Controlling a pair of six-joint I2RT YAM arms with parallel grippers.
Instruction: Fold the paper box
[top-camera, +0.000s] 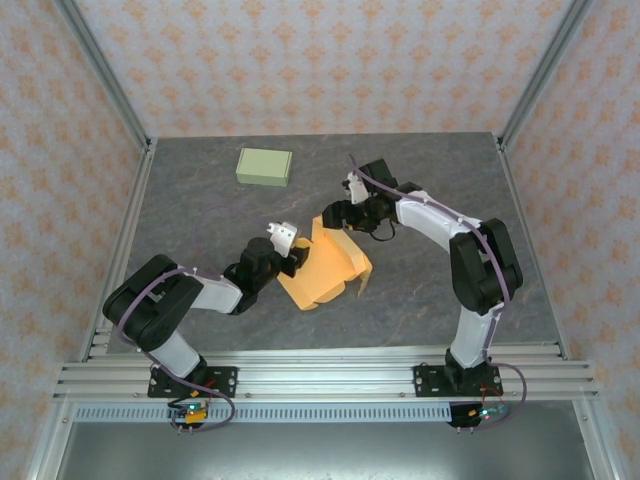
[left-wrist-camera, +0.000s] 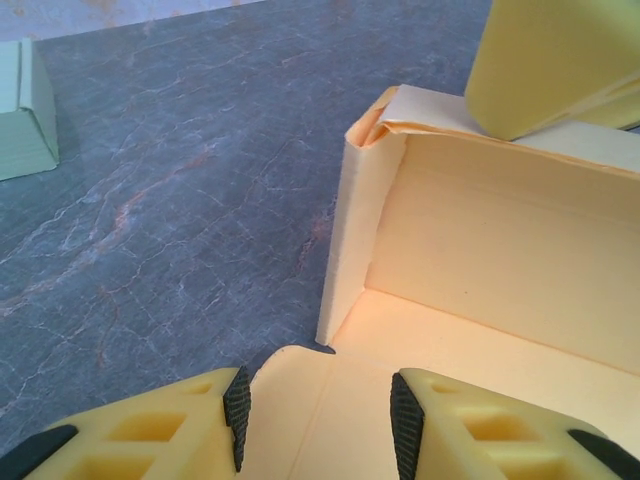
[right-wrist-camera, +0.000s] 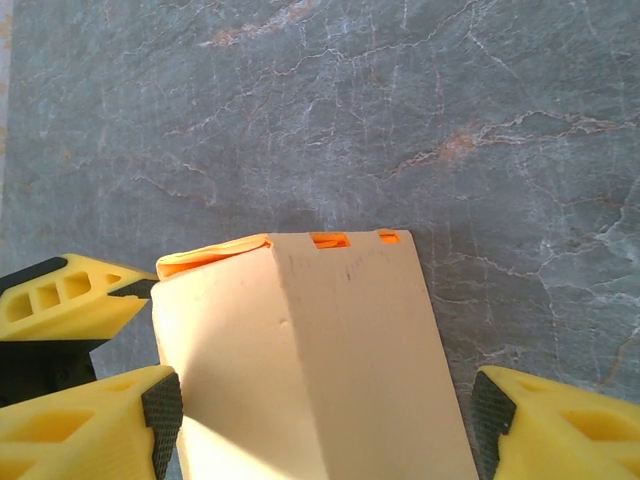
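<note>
The scene is brightly and evenly lit from above. Only soft, short shadows are cast on the table (top-camera: 200, 210) (darkest beside the paper box (right-wrist-camera: 310, 360)); its card is washed out in patches.

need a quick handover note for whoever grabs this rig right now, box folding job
Left gripper: open, fingers either side of a flat panel of the paper box, not clamped on it.
Right gripper: open, straddling a raised panel at the box's far end, with a slight gap at one pad.
The box sits mid-table, between the two arms. A green box lies apart near the far edge.
Done: in the left wrist view two walls stand upright and meet at a corner.
Left: the near panel lies flat and the box is open, so the remaining walls and flaps need folding.
</note>
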